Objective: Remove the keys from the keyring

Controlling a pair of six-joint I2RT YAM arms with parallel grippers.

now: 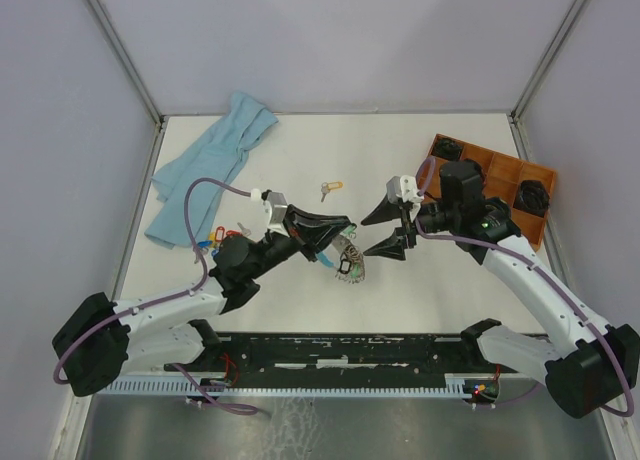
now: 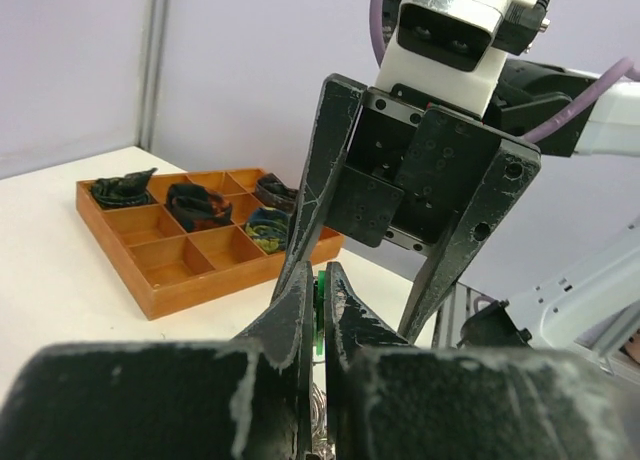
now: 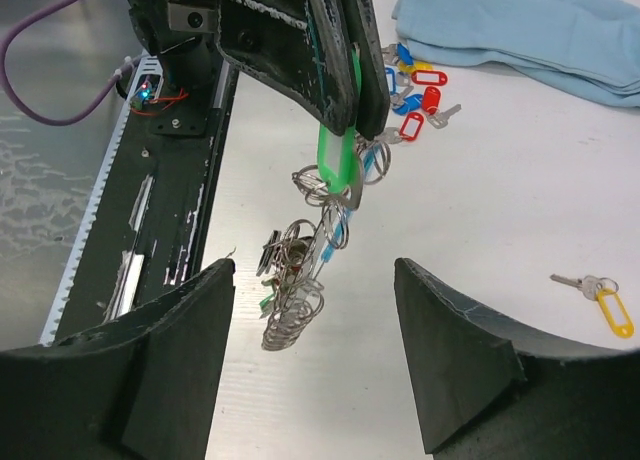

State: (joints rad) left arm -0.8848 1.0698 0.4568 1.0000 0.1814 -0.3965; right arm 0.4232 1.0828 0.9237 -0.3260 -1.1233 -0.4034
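Left tool [image 2: 320, 292]: fingers pressed together on the green tag [image 3: 336, 160], which shows edge-on between my fingertips. The keyring [image 3: 300, 280] hangs from that tag directly below the left tool. It is a loose tangle of wire loops and silver keys [image 3: 285, 318], with a light blue stretch running down through it. The bundle sits over the front middle of the worktop [image 1: 420, 150]; its lowest loops hang well clear of the surface. Right tool [image 3: 315, 370]: fingers spread wide, nothing held. It faces the left tool nose to nose, close but apart. From the right wrist view the keyring hangs in line with the gap between my two right fingers, beyond their tips and touching neither. From the left wrist view the right fingers stand to either side of my closed left tips. Loose keys with red and blue tags [image 3: 415, 95] lie on the worktop beside the light blue cloth [image 1: 210, 165], on the left, well apart from the keyring. A single key with a yellow tag [image 1: 330, 189] lies alone toward the back middle. The wooden tray [image 2: 230, 280] sits at the right rear with dark items in several compartments.
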